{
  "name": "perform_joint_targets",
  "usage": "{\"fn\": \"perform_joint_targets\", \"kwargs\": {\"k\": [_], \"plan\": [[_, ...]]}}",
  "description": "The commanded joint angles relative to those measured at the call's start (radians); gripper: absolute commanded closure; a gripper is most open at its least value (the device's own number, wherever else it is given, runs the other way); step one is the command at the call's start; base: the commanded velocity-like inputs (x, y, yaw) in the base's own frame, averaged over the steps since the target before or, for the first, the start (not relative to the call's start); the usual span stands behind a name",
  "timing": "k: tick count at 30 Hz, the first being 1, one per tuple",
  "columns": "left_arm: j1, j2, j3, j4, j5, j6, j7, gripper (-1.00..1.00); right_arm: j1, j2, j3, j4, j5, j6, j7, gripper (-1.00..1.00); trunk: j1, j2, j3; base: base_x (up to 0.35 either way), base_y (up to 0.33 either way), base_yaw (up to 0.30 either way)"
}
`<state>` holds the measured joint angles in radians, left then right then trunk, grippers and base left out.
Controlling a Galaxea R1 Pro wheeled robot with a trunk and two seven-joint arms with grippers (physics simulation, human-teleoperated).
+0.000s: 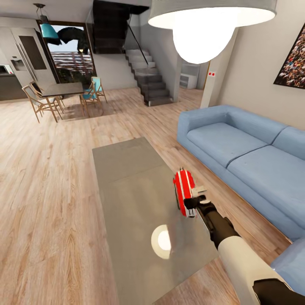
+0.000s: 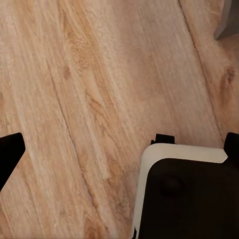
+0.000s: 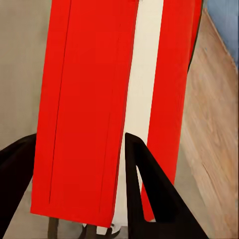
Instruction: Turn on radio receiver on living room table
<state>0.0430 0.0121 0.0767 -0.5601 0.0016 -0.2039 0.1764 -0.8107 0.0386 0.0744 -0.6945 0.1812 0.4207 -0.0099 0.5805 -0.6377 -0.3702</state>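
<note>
Right gripper [image 3: 74, 164] holds the radio receiver [image 3: 99, 99] above the right edge of the table.

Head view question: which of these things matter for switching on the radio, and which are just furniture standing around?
Part of the job:
- radio receiver, red and white
- table below it
- right gripper, fingers at the radio

Just around:
- blue sofa
- pendant lamp
- dining chairs
- staircase
- framed photo
</note>
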Motion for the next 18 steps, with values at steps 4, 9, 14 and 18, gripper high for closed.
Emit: {"fn": "perform_joint_targets", "kwargs": {"k": [4,9,14,18], "plan": [[0.0,0.0,0.0,0.0,0.0,0.0,0.0,-1.0,0.005,0.003,0.001,-0.005,0.112,-0.074,-0.112,1.0,0.0,0.0,0.0,0.0,0.0,0.0],[0.0,0.001,0.0,0.0,0.0,0.0,0.0,-1.0,0.008,0.004,0.006,-0.005,0.158,-0.092,-0.274,1.0,0.0,0.0,0.0,0.0,0.0,0.0],[0.0,0.003,0.0,0.0,0.0,0.0,0.0,-1.0,0.008,0.005,0.098,-0.007,0.285,-0.094,-0.439,1.0,0.0,0.0,0.0,0.0,0.0,0.0],[0.0,0.003,0.0,0.0,0.0,0.0,0.0,-1.0,0.008,0.006,0.162,-0.004,0.375,-0.088,-0.629,1.0,0.0,0.0,0.0,0.0,0.0,0.0]]}}
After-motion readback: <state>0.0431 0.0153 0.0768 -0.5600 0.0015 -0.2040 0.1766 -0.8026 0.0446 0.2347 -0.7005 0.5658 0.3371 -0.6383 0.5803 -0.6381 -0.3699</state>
